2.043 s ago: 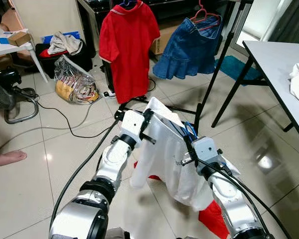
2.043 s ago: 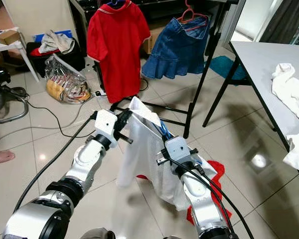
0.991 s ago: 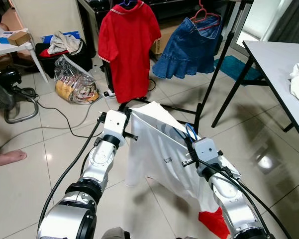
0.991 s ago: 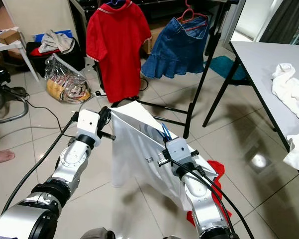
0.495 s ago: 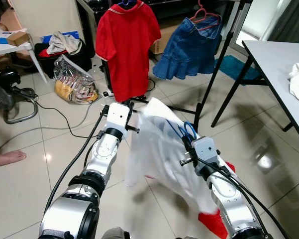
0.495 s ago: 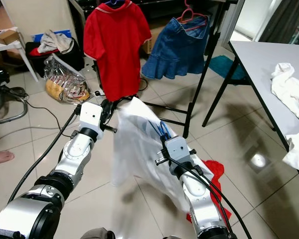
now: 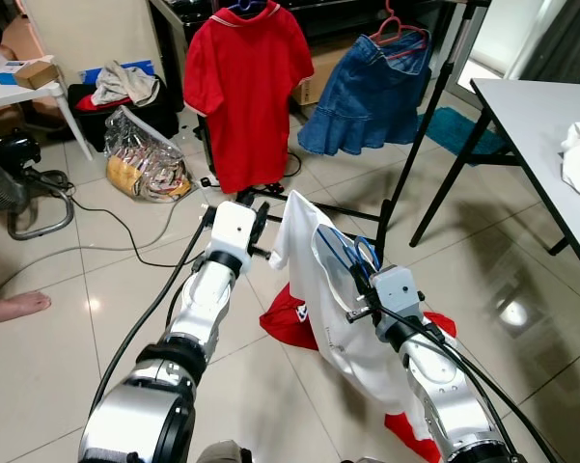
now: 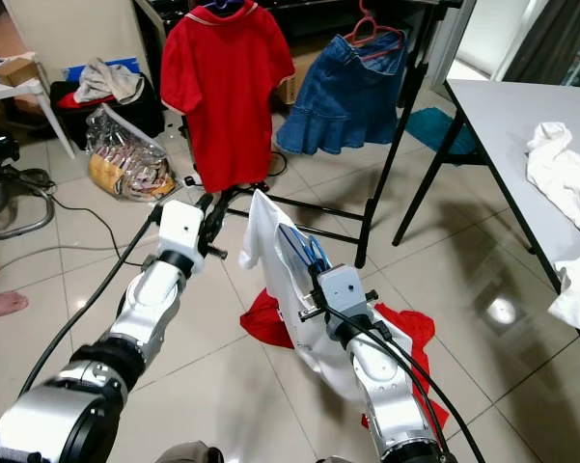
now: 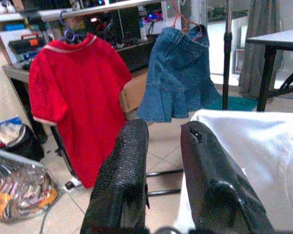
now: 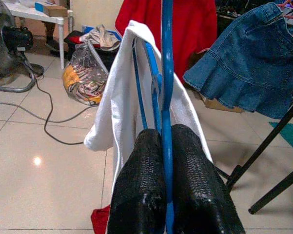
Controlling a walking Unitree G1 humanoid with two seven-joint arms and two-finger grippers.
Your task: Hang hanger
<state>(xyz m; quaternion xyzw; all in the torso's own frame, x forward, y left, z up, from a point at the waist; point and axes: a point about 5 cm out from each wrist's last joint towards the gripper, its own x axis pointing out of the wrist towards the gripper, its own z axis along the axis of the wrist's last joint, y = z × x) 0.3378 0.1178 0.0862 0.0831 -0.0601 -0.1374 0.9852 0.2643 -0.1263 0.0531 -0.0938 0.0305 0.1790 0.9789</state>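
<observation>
One tool has let go: the left tool (image 9: 158,185), fingers apart, no longer stretches the white shirt (image 7: 320,289). It droops mid-frame from the blue hanger (image 10: 165,73), clamped by the right tool (image 10: 165,187).

A thin glossy blue hanger (image 10: 165,73) is draped with soft matt white cloth (image 7: 323,289). Glossy pale floor tiles (image 7: 68,289) are seen lower left; matt red knit shirt (image 7: 236,92) and denim skirt (image 7: 367,96) above.
</observation>
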